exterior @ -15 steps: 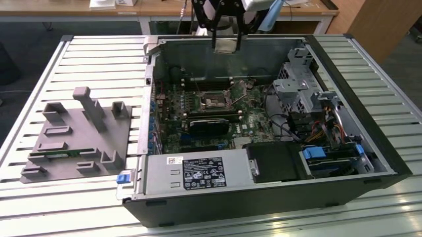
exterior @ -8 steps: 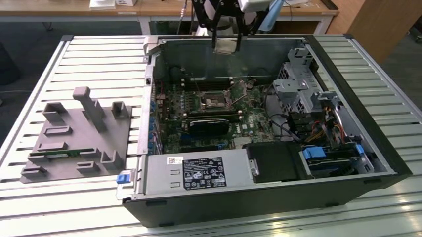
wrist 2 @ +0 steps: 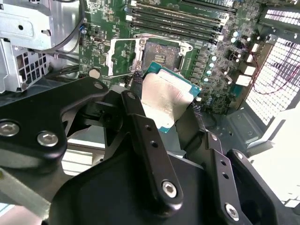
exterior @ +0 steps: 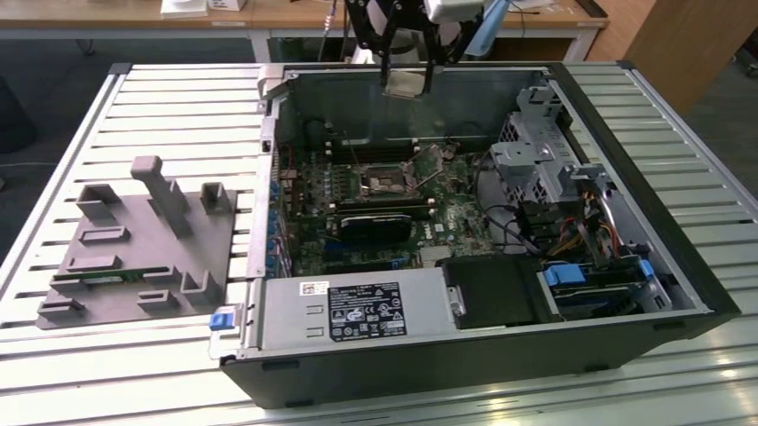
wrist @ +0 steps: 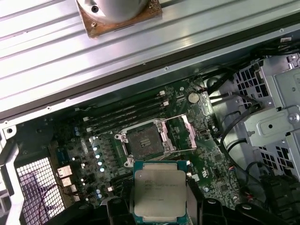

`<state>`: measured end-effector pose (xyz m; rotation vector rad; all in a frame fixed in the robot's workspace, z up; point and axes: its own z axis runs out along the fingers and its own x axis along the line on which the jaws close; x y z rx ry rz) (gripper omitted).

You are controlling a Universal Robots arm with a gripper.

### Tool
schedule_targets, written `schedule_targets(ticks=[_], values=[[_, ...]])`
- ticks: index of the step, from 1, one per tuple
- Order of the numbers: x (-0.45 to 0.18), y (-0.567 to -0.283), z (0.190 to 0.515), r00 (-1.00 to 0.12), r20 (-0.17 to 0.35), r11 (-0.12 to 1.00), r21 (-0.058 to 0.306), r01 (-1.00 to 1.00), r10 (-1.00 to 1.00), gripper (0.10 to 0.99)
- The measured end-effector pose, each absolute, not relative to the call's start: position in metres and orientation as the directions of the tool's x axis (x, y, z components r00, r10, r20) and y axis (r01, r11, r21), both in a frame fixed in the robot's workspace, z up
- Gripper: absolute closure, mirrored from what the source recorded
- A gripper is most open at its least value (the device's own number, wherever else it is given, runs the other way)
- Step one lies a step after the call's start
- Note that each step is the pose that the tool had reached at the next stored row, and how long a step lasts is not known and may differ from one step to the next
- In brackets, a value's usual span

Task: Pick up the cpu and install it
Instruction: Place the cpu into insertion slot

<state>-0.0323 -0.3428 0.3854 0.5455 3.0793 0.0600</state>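
Note:
The cpu (exterior: 407,82) is a flat square chip with a silvery top, held in the air above the inside of the open computer case (exterior: 640,266). My gripper (exterior: 406,69) is shut on it, a black finger (wrist 2: 139,123) on either side. In both wrist views the cpu (wrist 2: 165,99) (wrist: 159,194) hangs clear of the motherboard. The empty socket (wrist: 144,140) (wrist 2: 162,52) (exterior: 385,183) lies below with its metal retaining frame (wrist: 180,133) swung open beside it.
A grey holder tray (exterior: 137,240) with a green memory stick (exterior: 119,277) sits at the exterior view's left on the slatted table (exterior: 177,98). Inside the case are a power supply (exterior: 355,311), a metal drive cage (exterior: 539,155), cables (exterior: 516,226) and memory slots (wrist: 126,112).

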Motion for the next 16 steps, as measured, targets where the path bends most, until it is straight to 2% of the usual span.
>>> schedule_targets(ticks=[16], values=[[-0.0323,-0.3428,0.3849,-0.92,-0.007,0.919,0.04,0.392,0.393,0.553]])
